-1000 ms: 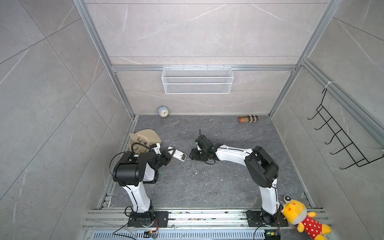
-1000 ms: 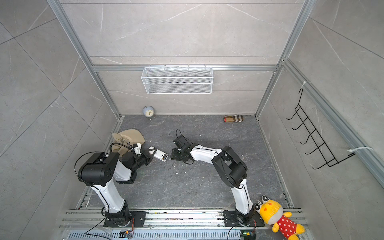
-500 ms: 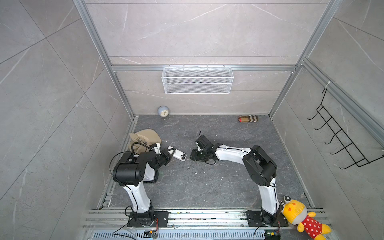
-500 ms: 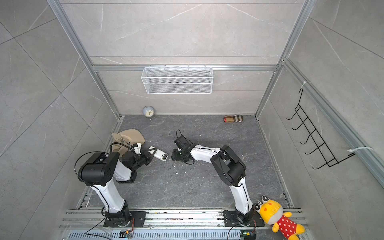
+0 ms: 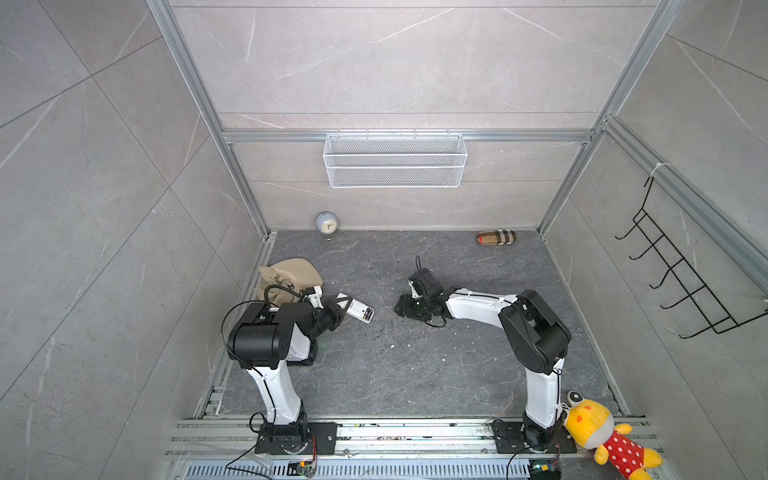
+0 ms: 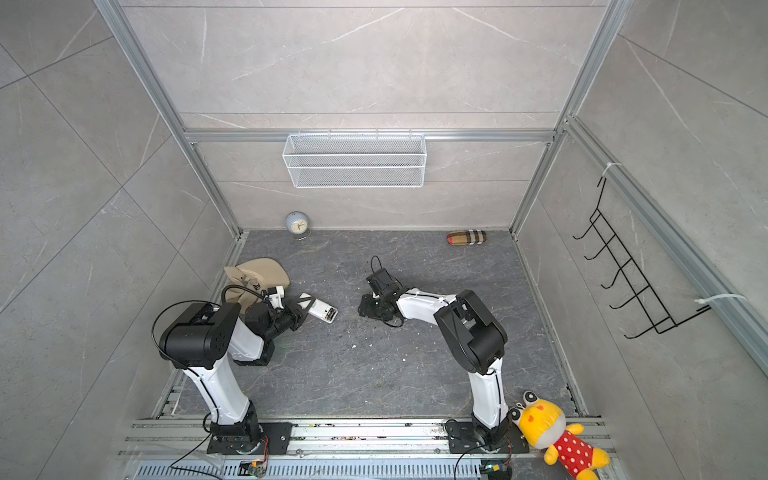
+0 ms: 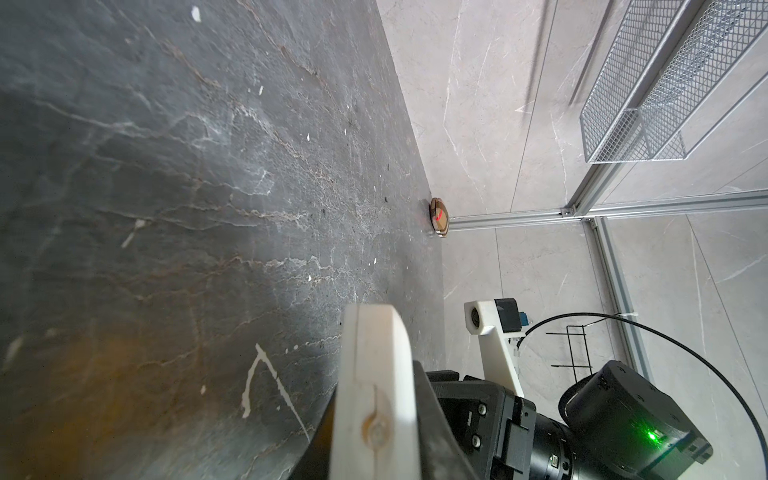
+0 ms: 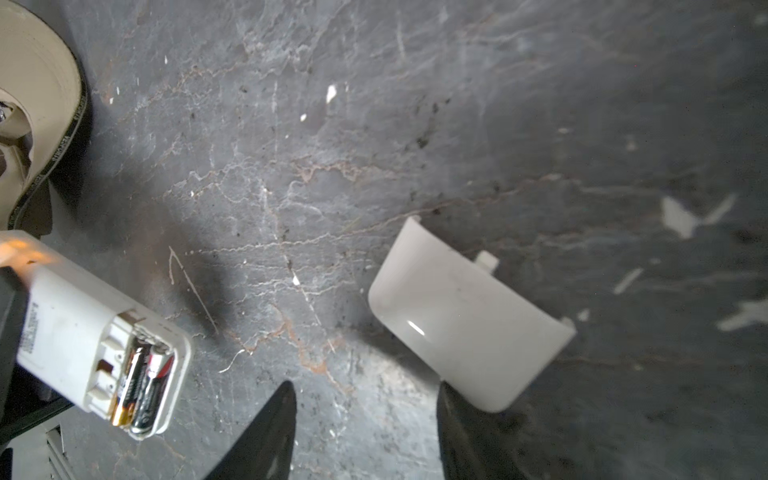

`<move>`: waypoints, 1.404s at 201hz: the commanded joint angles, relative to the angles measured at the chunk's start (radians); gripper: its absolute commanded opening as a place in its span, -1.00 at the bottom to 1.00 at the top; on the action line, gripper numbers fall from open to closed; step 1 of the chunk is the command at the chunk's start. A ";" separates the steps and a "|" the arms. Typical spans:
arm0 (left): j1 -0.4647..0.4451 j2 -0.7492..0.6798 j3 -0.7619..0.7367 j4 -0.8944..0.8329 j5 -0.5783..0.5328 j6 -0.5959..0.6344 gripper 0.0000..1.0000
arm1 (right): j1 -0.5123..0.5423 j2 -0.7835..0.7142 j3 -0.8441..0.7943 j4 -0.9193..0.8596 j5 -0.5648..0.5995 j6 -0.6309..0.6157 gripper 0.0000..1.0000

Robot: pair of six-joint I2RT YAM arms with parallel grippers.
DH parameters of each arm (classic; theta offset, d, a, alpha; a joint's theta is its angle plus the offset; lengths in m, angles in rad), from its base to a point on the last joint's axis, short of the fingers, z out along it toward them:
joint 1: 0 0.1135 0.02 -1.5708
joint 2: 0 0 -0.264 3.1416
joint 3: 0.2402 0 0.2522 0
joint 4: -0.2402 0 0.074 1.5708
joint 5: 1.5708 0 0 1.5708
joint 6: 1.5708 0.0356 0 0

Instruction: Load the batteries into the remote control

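Cover looks light, stiff, slick: pinch its long edges. Right claw half-open, empty; left claw clamps remote control endwise, batteries seated.

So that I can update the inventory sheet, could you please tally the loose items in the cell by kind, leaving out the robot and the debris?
remote control: 1
batteries: 2
battery cover: 1
cap: 1
clock: 1
plaid pouch: 1
plush toy: 1
Total: 8
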 commanded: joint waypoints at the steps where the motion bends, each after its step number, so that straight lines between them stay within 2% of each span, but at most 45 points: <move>1: 0.006 0.000 0.018 0.074 0.025 0.005 -1.00 | -0.027 -0.011 -0.033 -0.083 0.028 -0.035 0.11; 78: 0.006 -0.002 0.019 0.073 0.028 0.005 -1.00 | -0.090 0.068 0.121 -0.179 0.030 -0.119 0.11; 101: 0.006 -0.001 0.020 0.074 0.032 0.001 -1.00 | -0.086 0.044 0.126 -0.209 0.049 -0.143 0.14; 115: 0.006 -0.001 0.022 0.073 0.035 -0.003 -1.00 | -0.064 0.004 0.095 -0.219 0.118 -0.148 0.30; 133: 0.006 -0.002 0.022 0.073 0.037 -0.006 -1.00 | -0.008 -0.035 0.084 -0.251 0.249 -0.167 0.75; 141: 0.005 -0.004 0.021 0.074 0.037 -0.005 -1.00 | 0.018 -0.045 0.084 -0.252 0.296 -0.177 0.87; 162: 0.006 -0.006 0.018 0.073 0.034 -0.002 -1.00 | 0.055 -0.032 0.118 -0.279 0.373 -0.176 0.96; 197: 0.006 -0.001 0.020 0.073 0.038 -0.006 -1.00 | 0.077 0.017 0.198 -0.353 0.463 -0.184 0.95; 232: 0.006 0.000 0.023 0.073 0.045 -0.010 -1.00 | 0.078 0.063 0.246 -0.377 0.452 -0.196 0.89; 282: 0.005 0.008 0.028 0.074 0.052 -0.017 -1.00 | 0.087 0.123 0.300 -0.394 0.433 -0.199 0.70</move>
